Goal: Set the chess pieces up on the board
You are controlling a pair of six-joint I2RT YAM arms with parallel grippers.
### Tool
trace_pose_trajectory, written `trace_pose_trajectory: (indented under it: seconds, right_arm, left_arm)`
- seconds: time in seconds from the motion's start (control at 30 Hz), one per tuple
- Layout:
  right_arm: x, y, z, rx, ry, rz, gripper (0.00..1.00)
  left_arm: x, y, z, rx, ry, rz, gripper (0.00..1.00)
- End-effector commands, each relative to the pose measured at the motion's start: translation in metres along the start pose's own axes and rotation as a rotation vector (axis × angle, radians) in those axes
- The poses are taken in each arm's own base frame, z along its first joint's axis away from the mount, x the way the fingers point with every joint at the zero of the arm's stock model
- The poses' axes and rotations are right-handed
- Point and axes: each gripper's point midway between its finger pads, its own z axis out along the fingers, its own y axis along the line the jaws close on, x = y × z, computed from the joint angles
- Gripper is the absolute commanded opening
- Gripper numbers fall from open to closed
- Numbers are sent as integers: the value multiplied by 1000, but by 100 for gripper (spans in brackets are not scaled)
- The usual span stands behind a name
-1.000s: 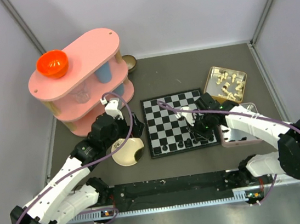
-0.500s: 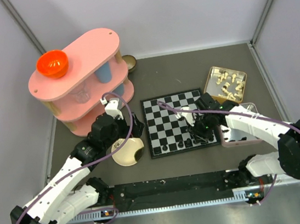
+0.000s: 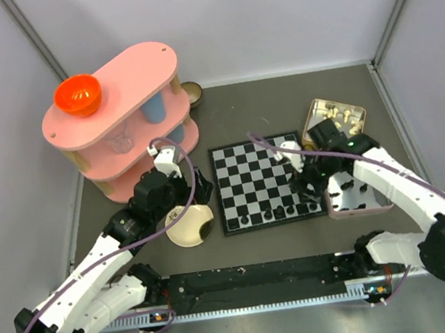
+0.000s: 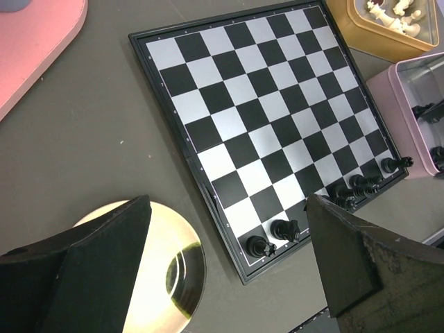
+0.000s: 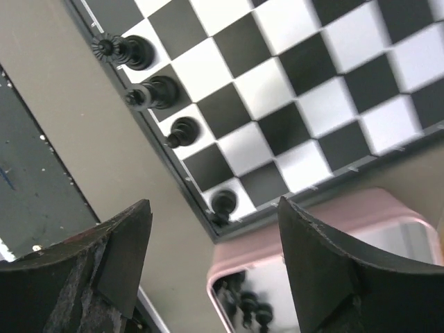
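Note:
The board [image 3: 259,180] lies flat in the middle, and its near row holds several black chess pieces [image 3: 271,210]. The right wrist view shows pieces along that edge, the last one [image 5: 223,201] on the corner square. My right gripper [image 5: 214,225] hangs open above this corner and the rim of the pink tin [image 5: 326,222], with nothing between its fingers. More black pieces [image 5: 248,303] lie in that tin. My left gripper [image 4: 227,208] is wide open and empty, over the table between the plate [image 4: 166,270] and the board's near left corner, where two pieces [image 4: 272,237] stand.
A gold tin [image 3: 335,119] of cream-white chessmen sits right of the board, behind the pink tin [image 3: 359,194]. The pink shelf [image 3: 118,123] with an orange bowl [image 3: 77,95] stands at back left. The cream plate [image 3: 191,225] lies left of the board.
My right gripper has opened and let go of a black piece on the board's near right corner, then drawn back to the right. The left arm has not moved.

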Motion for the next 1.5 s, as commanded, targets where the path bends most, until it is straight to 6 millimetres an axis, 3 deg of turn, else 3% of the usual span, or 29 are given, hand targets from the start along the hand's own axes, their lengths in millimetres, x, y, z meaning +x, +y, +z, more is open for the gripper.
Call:
trace_pose_trajectory:
  seconds: [0.0,0.07,0.17,0.37,0.57,1.1,1.47]
  right_arm:
    - [-22,-10,-62,75,-129,-114,76]
    - [-31,-12,-80,99,-192,-109,78]
    - [-24,-25,-91,115,-247,-6,80]
    - [31,-67,-101,191,-311,280,81]
    - [99,-102,-114,313,-205,580,79]
    - [191,-149,-118,587,66,872,75]
    - [214,-160,-99,567,130,986,66]
  left_arm:
    - [-40,-13,-10,32,-115,6,98]
    - [-48,-19,-10,54,-144,1,98]
    - [-58,-30,-8,101,-167,-7,98]
    - [-67,-45,1,159,-137,30,99]
    - [-67,-54,22,194,-91,67,98]
    - [-58,-52,32,210,-89,104,98]
    - [-52,-44,29,196,-81,130,99]
